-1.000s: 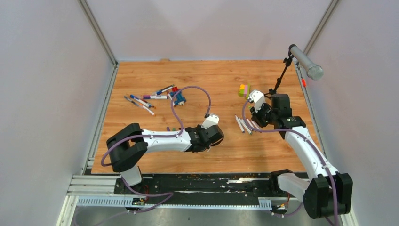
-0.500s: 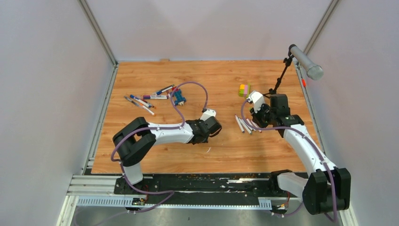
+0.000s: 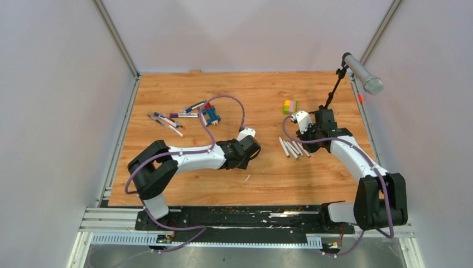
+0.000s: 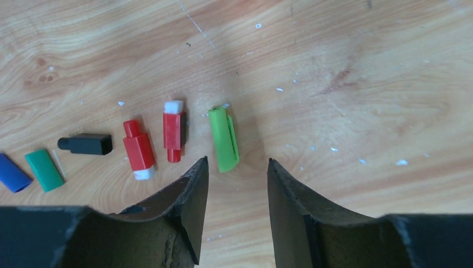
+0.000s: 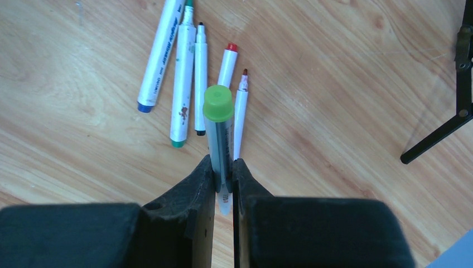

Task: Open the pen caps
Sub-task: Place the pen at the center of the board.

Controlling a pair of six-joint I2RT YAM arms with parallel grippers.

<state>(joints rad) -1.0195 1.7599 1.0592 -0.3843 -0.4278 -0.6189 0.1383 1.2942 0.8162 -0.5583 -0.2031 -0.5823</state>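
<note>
Five pens [image 5: 183, 78] lie side by side on the table [image 5: 346, 84] under the right gripper [image 5: 223, 167], which is pinched tight on a sixth, green-ended pen [image 5: 219, 131], gripped near one end only. Left gripper [image 4: 234, 173] gapes open, holding nothing, just above a loose green cap [image 4: 224, 139] at the end of a row of other caps [image 4: 138, 149]. Risk: such a short grip could let the pen pivot or slip, dropping onto the laid pens and rolling them. Left fingers coming down could scatter the caps.
</note>
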